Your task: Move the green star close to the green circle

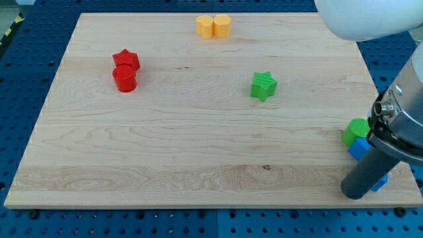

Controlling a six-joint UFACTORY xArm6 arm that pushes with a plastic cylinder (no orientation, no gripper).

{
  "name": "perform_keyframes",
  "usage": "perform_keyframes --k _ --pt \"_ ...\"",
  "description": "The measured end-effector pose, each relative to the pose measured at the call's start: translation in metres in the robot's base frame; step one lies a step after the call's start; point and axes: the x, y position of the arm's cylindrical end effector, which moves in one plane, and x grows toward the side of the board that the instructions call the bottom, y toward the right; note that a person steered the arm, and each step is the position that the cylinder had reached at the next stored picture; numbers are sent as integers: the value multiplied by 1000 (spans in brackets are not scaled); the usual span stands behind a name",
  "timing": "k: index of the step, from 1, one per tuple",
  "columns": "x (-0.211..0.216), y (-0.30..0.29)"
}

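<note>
Two green blocks matter here, and they sit well apart: the green star [264, 85] lies right of centre on the tabletop [198, 158], w/ bare wood all round it, while the green circle [356, 131] is near the right edge, touching a blue block [359, 148] just below it. My tip [354, 193] is down near the bottom right corner, below both of those, & nowhere near the star; it's a plain rod, so no jaws to open or close, and it isn't touching the star. Main risk, imo: getting round to the star's far (left) side means leaving this corner, and a careless path would knock the circle or the blue block, maybe off the right edge, since they're so close to it. Second risk: the star's points make a push glance off, so an off-centre contact could spin it & send it toward the top edge instead of toward the circle. Third: pushing too far rams the star into the circle and shoves that over the edge. The red star [125, 59], red cylinder [124, 79] near the top left, & two yellow blocks [213, 26] at the top edge look safely out of the way.
</note>
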Motion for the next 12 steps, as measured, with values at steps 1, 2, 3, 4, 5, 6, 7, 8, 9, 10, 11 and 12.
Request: perform_keyframes --k 1,2,3,4,5,6,7,8,9,10,11,12 --pt "7 -17" --pt "4 -36" --pt "4 -40" --pt "4 -40" --pt "4 -40" --pt "4 -48" --pt "-32 -88" --pt "-82 -104" --pt "-105 -121" --pt "-123 -155" --pt "-162 -177" --pt "-174 -181"
